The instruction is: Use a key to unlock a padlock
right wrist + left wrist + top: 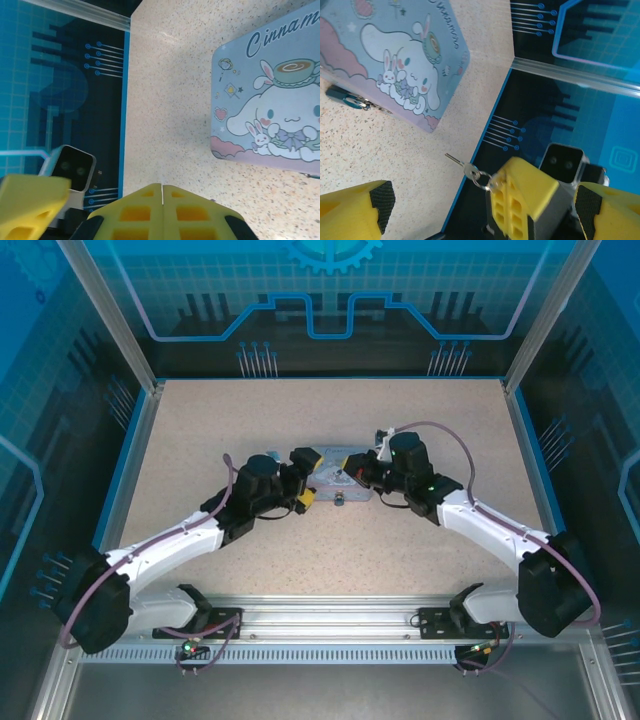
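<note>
Key [456, 161] pokes from closed right claw [162, 197] tip

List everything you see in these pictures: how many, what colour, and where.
tin: one, pale blue with a cartoon rabbit print, middle of the table between the two arms
padlock: one, bluish-grey, on the table against the tin's edge
key: one, silvery, on a small ring at the tip of the right fingers
table: one, speckled beige
walls: blue printed panels around the table
left fingers: two, yellow with black pads, spread open
right fingers: two, yellow, shut on the key's ring
</note>
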Controlling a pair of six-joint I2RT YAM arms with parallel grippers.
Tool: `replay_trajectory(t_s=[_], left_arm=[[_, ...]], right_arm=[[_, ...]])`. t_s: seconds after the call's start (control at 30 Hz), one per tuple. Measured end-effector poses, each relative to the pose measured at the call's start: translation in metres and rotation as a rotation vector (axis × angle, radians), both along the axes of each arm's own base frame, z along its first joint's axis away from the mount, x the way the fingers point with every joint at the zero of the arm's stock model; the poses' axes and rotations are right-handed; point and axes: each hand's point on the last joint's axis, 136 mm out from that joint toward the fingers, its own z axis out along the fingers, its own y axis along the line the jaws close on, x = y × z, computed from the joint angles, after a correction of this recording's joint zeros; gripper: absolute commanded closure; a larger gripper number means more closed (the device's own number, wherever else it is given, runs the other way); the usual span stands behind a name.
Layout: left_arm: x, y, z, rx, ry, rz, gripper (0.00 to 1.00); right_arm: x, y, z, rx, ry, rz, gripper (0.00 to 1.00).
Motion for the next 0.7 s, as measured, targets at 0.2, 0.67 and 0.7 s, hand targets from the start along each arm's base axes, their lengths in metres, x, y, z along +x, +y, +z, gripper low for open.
replay_trajectory(t_s=[0.2,0.67,0.7], left_arm=[[0.009,-0.003,-0.003,-0.092,0.067,0.066,0.06],[0.027,-0.011,-0.006,-0.228,0.114,0.147,0.14],[0.029,-0.011,-0.003,-0.239,0.109,0.154,0.17]], right_arm=[[-0.004,0.013,0.007,0.026,-0.007,-0.019,1.00],[-0.011,0.047,0.038,0.086,-0.058,0.012,1.00],[-0.011,0.047,0.037,0.083,-0.057,0.012,1.00]])
